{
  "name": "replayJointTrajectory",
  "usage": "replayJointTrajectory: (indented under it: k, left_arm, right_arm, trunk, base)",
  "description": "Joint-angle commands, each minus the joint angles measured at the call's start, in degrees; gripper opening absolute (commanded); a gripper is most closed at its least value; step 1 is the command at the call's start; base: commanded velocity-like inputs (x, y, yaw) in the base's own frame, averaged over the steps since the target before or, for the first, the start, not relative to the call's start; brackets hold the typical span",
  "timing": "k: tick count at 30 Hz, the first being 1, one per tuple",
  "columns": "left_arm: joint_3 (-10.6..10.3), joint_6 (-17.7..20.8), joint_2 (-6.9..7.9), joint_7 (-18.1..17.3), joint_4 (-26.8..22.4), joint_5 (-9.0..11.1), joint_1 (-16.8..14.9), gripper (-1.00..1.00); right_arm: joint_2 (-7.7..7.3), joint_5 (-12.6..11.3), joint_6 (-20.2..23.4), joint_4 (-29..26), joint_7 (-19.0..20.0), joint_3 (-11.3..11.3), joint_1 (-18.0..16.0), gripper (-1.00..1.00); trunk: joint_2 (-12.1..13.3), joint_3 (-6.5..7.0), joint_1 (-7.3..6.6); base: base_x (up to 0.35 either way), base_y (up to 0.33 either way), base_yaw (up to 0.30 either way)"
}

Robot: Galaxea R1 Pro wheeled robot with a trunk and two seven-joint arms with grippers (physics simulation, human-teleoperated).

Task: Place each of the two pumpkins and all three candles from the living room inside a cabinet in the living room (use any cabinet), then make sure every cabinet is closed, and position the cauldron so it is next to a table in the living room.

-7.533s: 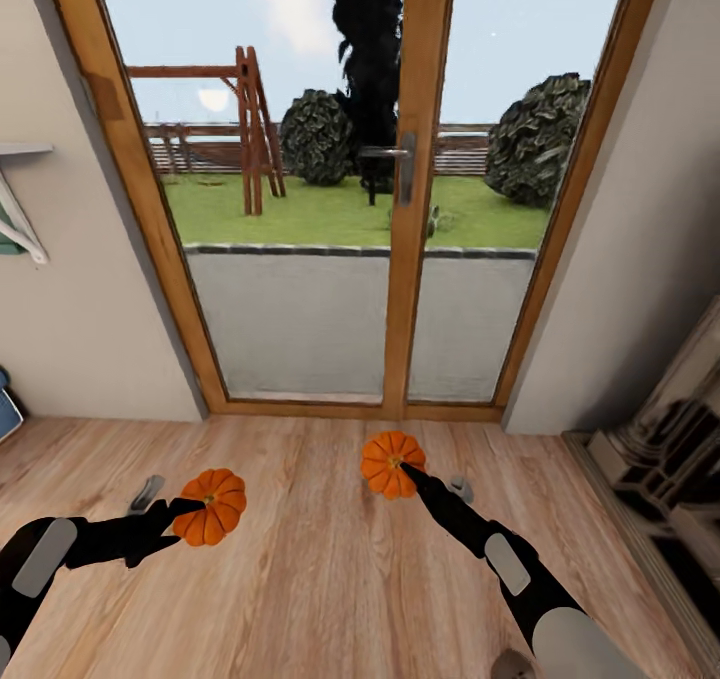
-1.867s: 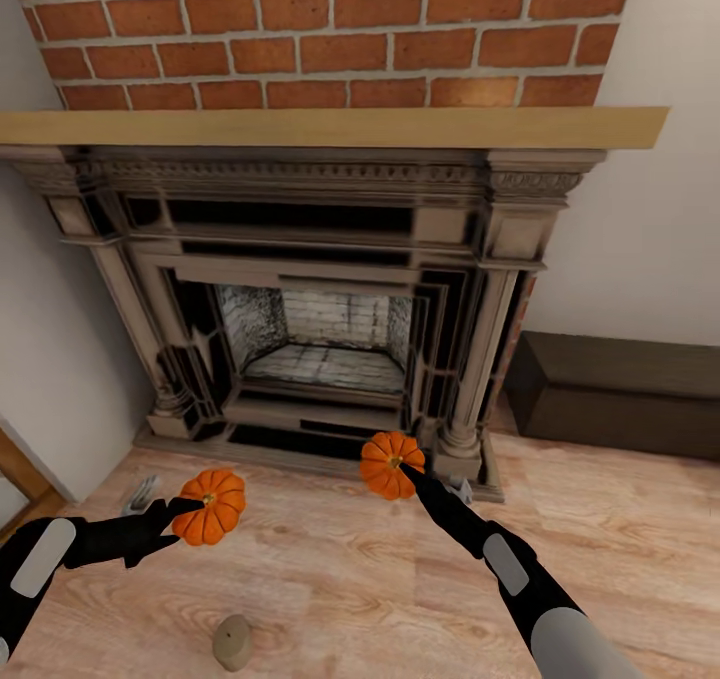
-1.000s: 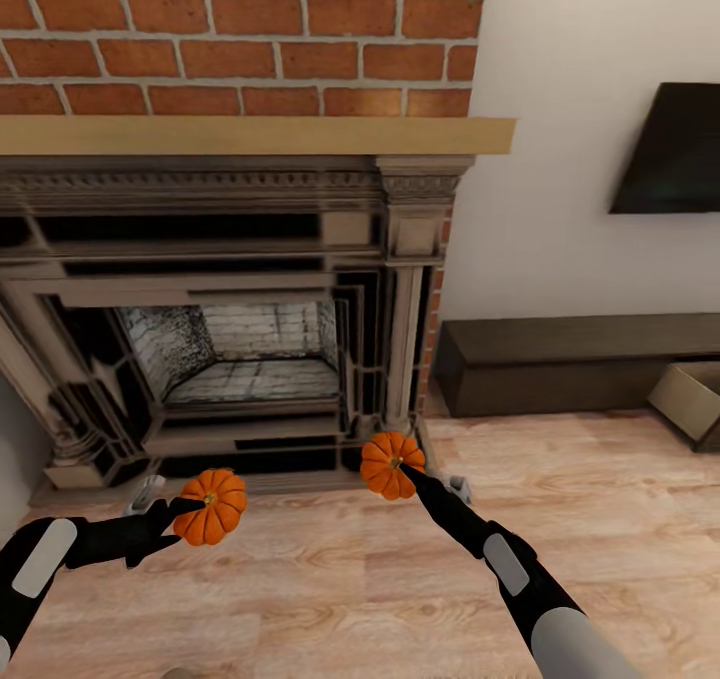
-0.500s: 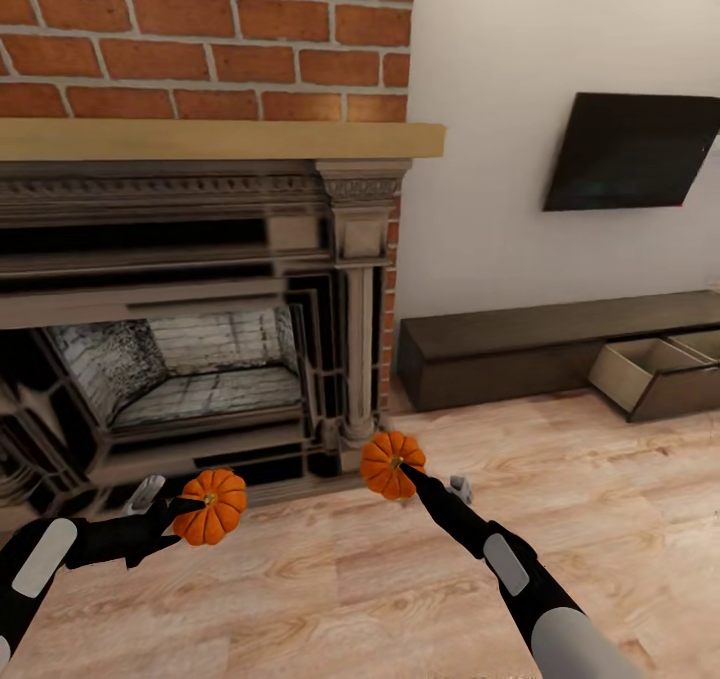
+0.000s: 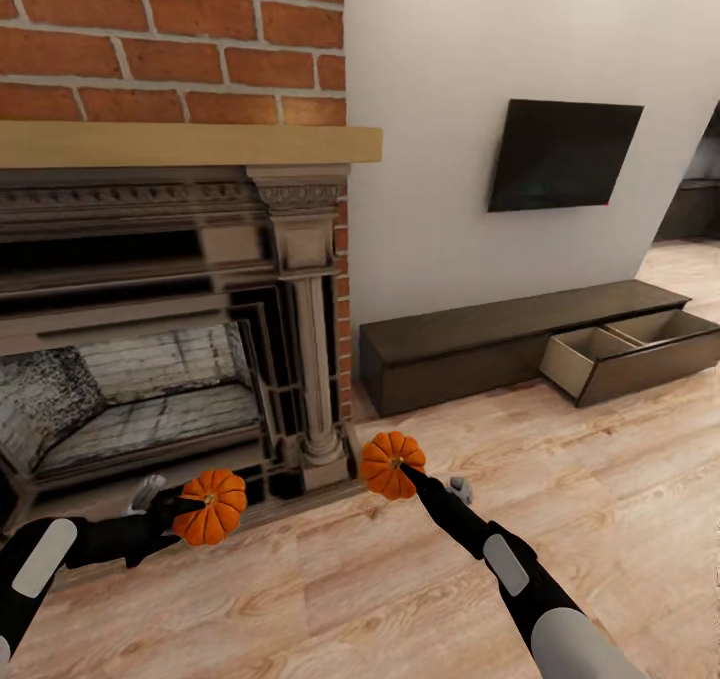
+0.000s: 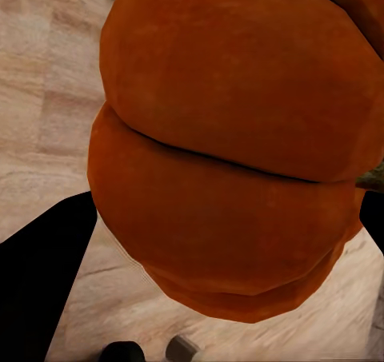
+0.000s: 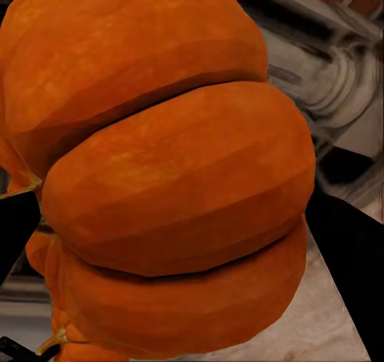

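I hold one orange ribbed pumpkin [image 5: 209, 507] in my left gripper [image 5: 190, 507], which is shut on it above the wood floor at the lower left. A second pumpkin [image 5: 391, 464] is gripped by my shut right gripper [image 5: 408, 473] near the middle. Up close, the left pumpkin [image 6: 232, 146] and the right pumpkin [image 7: 168, 178] each sit between dark fingers. The long low dark-brown cabinet [image 5: 470, 347] stands against the white wall at the right, with a drawer [image 5: 590, 357] at its right end pulled out, showing pale insides. No candles or cauldron are in view.
An ornate fireplace surround [image 5: 170, 309] with a brick chimney breast [image 5: 170, 39] and a wooden mantel [image 5: 190, 144] fills the left. A black TV [image 5: 562, 154] hangs above the cabinet. Bare wood floor [image 5: 560, 499] stretches between me and the cabinet. A doorway opens at the far right.
The view has swung right: the fireplace slid left and the cabinet, its open drawer and the TV came further into view. Both arms and pumpkins hold the same pose.
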Motion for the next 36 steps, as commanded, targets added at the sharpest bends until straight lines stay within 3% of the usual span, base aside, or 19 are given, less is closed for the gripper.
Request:
replayJointTrajectory:
  k: [1, 11, 20, 36]
  left_arm:
    - [0.0, 0.1, 0.0, 0.1, 0.0, 0.7, 0.0, -1.0]
    - [0.0, 0.1, 0.0, 0.1, 0.0, 0.7, 0.0, -1.0]
    - [0.0, 0.1, 0.04, 0.1, 0.0, 0.7, 0.0, -1.0]
    - [0.0, 0.1, 0.17, 0.0, 0.0, 0.7, 0.0, -1.0]
  right_arm:
    - [0.01, -0.3, -0.2, 0.0, 0.0, 0.0, 0.0, -1.0]
    - [0.02, -0.4, -0.9, 0.0, 0.0, 0.0, 0.0, -1.0]
    - [0.02, -0.4, -0.8, 0.0, 0.0, 0.0, 0.0, -1.0]
    - [0.02, -0.4, -0.9, 0.0, 0.0, 0.0, 0.0, -1.0]
  trunk:
    - [0.0, 0.05, 0.0]
    - [0.0, 0.14, 0.0]
    - [0.0, 0.14, 0.0]
    - [0.0, 0.6, 0.0]
  base:
    - [0.318, 0.0, -0.277]
    - [0.322, -0.005, -0.093]
    - [0.313, -0.085, -0.259]
    - [0.023, -0.012, -0.281]
